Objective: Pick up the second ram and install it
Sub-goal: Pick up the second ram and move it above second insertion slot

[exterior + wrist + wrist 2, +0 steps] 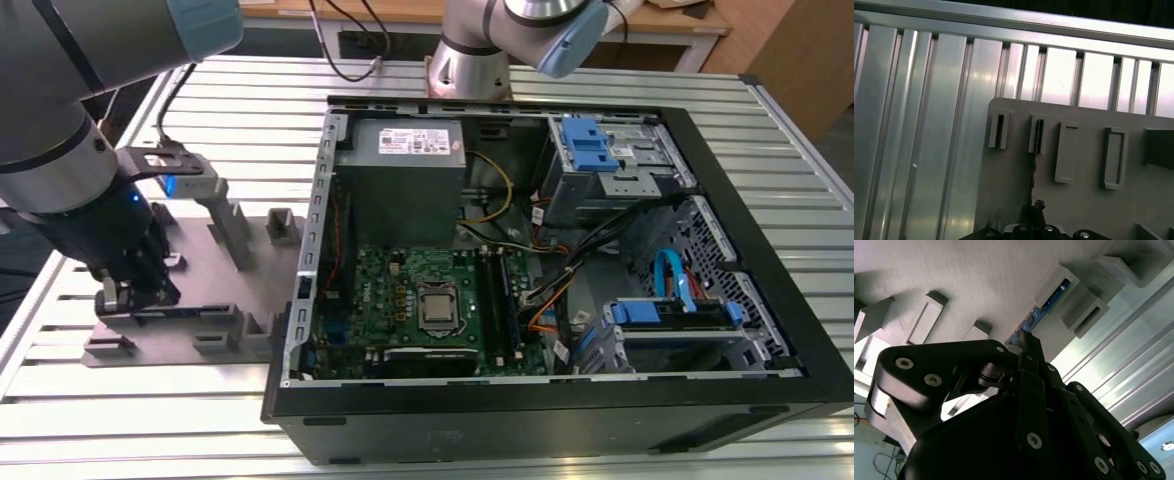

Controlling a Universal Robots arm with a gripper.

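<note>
The second ram (1058, 291), a long, thin dark-blue memory stick, stands on edge in a slotted holder on the flat grey plastic fixture plate (200, 250), and that plate lies on the ribbed aluminium desk (134, 420) at the exterior view's left of the open black computer case (534, 420). So it is early days: the stick has not been lifted, and the whole carry across to the green motherboard (400, 280) and the seating there are left to do. The black claw (127, 295) is down low over the plate. In the second wrist view its tip (1026, 337) sits right at the near end of the blue board, and in the first wrist view the stick (1034, 170) runs as a fine dark line from one narrow slot straight to the claw (1037, 204). Whether the claw has closed on the board or merely straddles it cannot be told, because its own dark linkage covers the meeting point. The stick is seen edge-on, so its chips and label cannot be made out, and part of its length is sunk inside the holder blocks. Over in the case, the long memory slots (501, 290) beside the square silver processor are dark and narrow, and it is hard to say whether a first stick sits in one of them. In the exterior view the claw's body covers only the left end of the spot where the stick stands.
</note>
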